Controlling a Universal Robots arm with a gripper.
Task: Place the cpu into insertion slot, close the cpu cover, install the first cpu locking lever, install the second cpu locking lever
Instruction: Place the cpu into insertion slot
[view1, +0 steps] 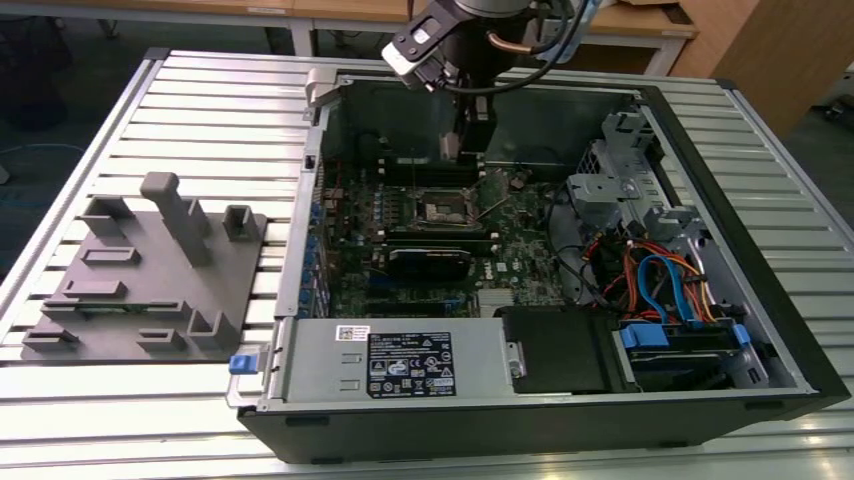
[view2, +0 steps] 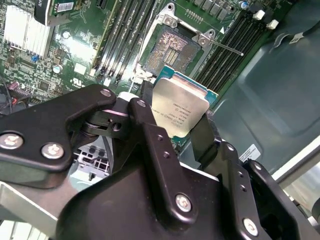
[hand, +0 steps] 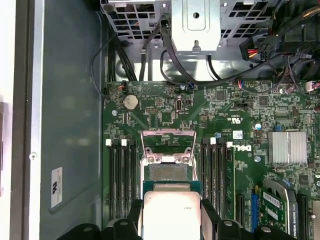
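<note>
Jaws of the black metal gripper pinch the small flat square cpu, silver-grey metal on top, by two opposite edges. They hold it over the green circuit board, just short of the square dark insertion slot with its silver rim. My worry is tilt: if the chip comes down skewed or off-centre, a corner could dig into the slot's fine contacts. Beyond the slot the thin silver cpu cover stands raised, and a thin metal lever rod juts beside it; either might catch the chip. Long black memory slots flank both sides, leaving the gripper little room. Farther off, dark cables trail beneath a grey metal drive cage.
</note>
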